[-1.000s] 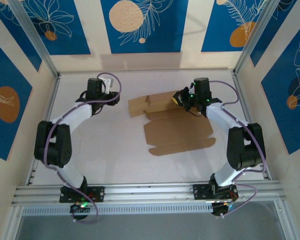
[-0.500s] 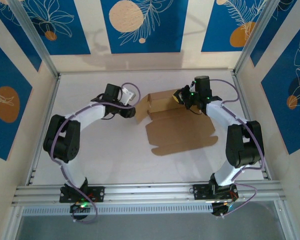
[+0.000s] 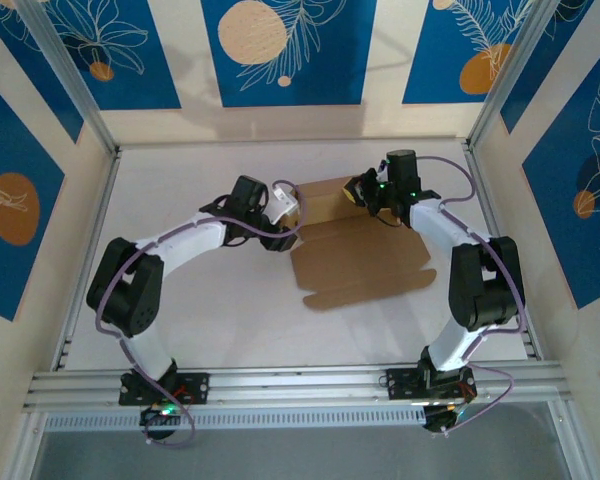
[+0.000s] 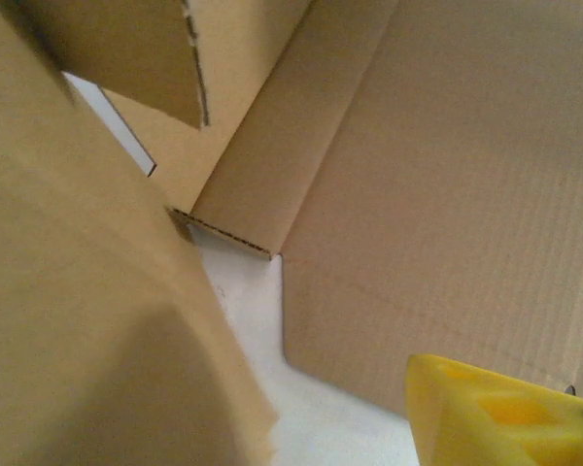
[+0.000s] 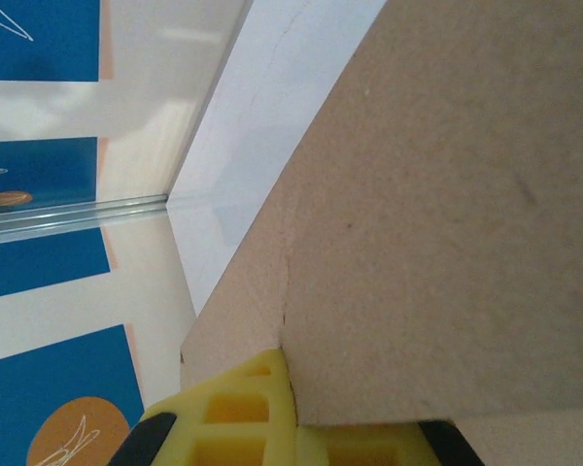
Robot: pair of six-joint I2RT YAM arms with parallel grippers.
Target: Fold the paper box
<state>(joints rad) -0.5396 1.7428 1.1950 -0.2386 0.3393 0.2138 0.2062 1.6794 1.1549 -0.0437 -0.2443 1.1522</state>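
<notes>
The paper box [image 3: 360,265] is brown cardboard lying mid-table, its wide panel flat and its back wall [image 3: 325,200] standing up. My right gripper [image 3: 363,194] is shut on the right end of that wall. In the right wrist view the cardboard [image 5: 447,214] runs down between the yellow fingers [image 5: 233,417]. My left gripper [image 3: 288,207] is at the wall's left end, open, against the end flap. In the left wrist view that flap [image 4: 78,320] is blurred and close on the left and hides one finger. The other yellow finger [image 4: 505,417] hangs over the flat panel [image 4: 447,194].
The white table [image 3: 200,300] is fenced by aluminium rails, one along the near edge [image 3: 280,385] and one on each side. Blue and cream patterned walls stand close behind and beside it. Bare table lies left of and in front of the box.
My left arm has swung right from the far left of the table to the box's left end. The left flap that lay stretched out is now pushed in and raised. The right gripper has held still.
</notes>
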